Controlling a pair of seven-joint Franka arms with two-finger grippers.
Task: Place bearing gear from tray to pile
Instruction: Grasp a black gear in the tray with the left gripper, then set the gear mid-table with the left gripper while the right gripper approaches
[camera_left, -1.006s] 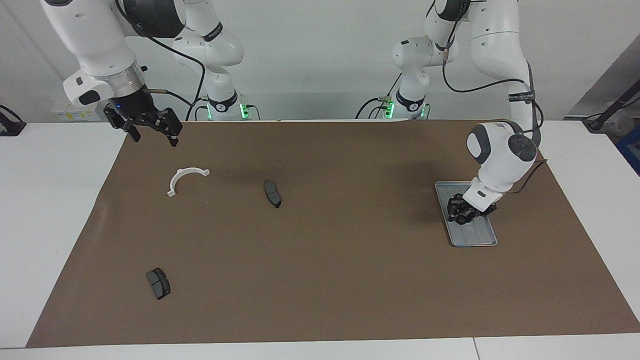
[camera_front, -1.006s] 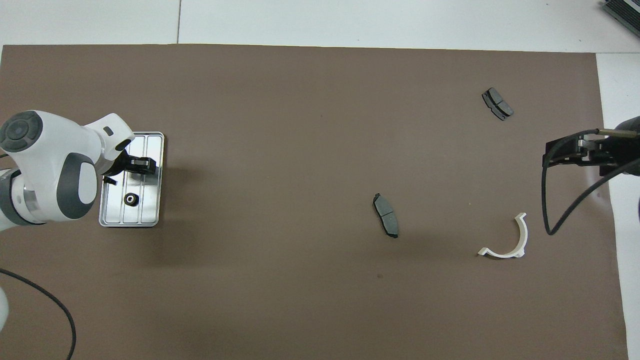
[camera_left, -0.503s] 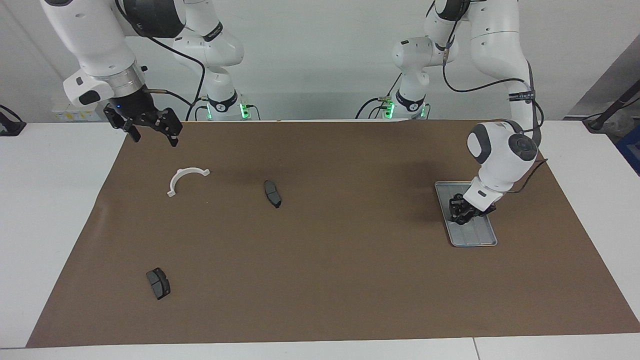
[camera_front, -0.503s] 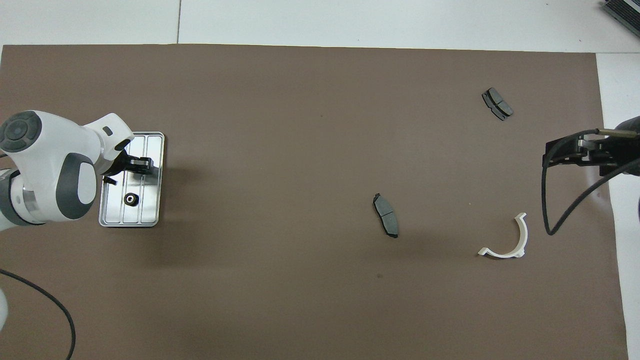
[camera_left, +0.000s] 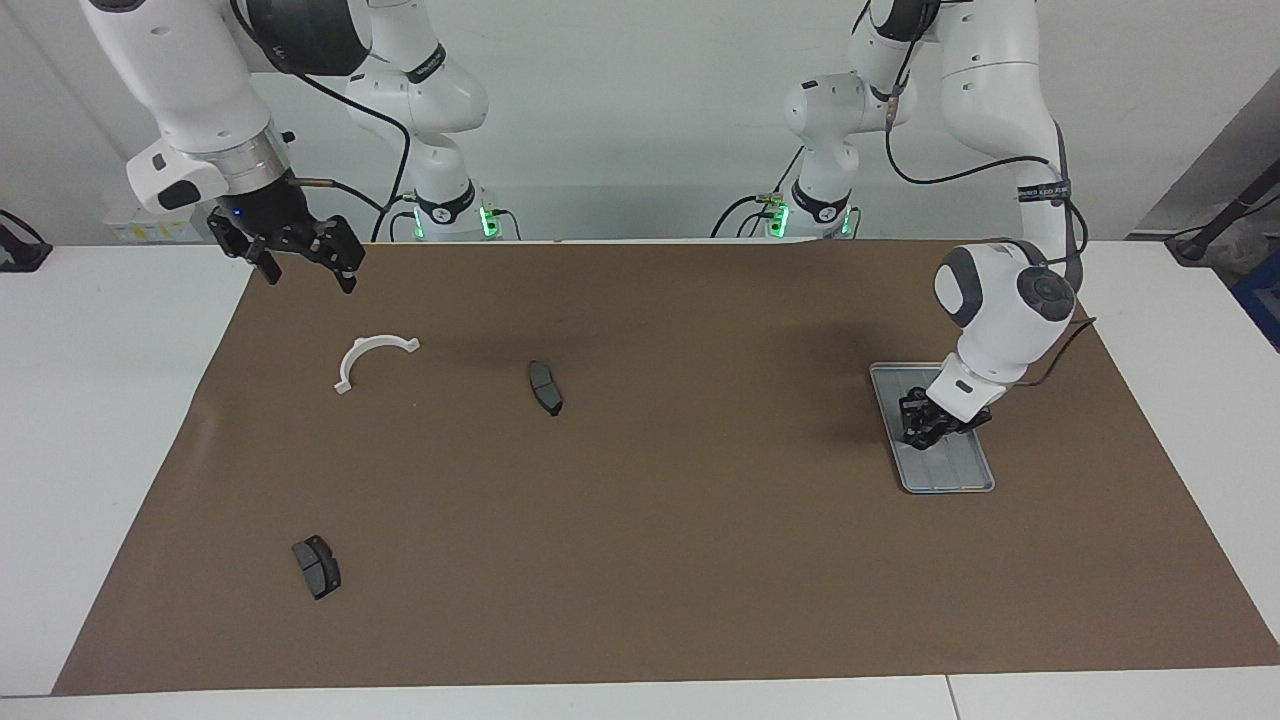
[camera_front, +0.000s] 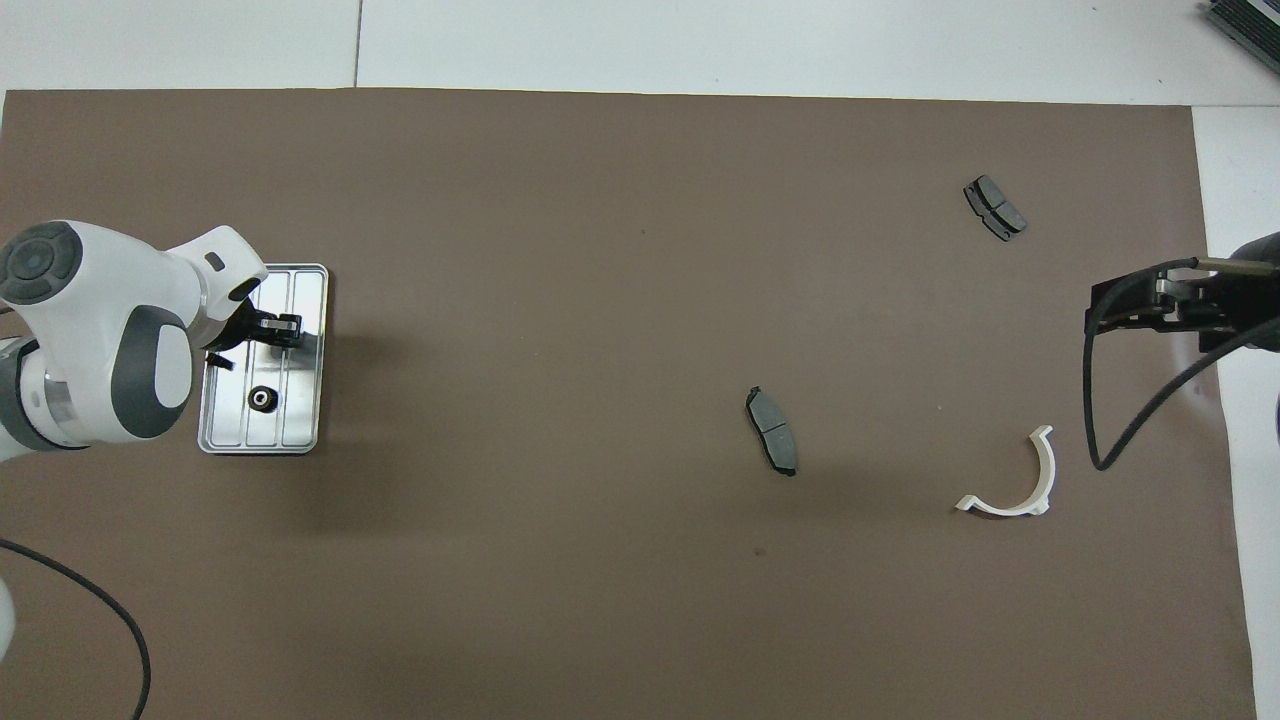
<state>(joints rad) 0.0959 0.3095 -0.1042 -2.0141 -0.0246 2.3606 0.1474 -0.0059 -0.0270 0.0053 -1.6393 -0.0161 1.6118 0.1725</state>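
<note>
Hiding part of tray (camera_left: 955, 470): left hand (camera_left: 922, 432), grip cannot tell | right hand (camera_left: 305, 270) spread, waiting

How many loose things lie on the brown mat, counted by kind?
Brake pads: 2
White half-ring bracket: 1
Metal tray: 1
Bearing gear, lying in the tray: 1
Total: 5

A small black round gear (camera_front: 262, 398) lies flat in the shiny grey tray (camera_front: 304, 438). The pile is spread out at the right arm's end: a white half-ring (camera_front: 1012, 484) and two dark pads (camera_front: 772, 431) (camera_front: 994, 207).
</note>
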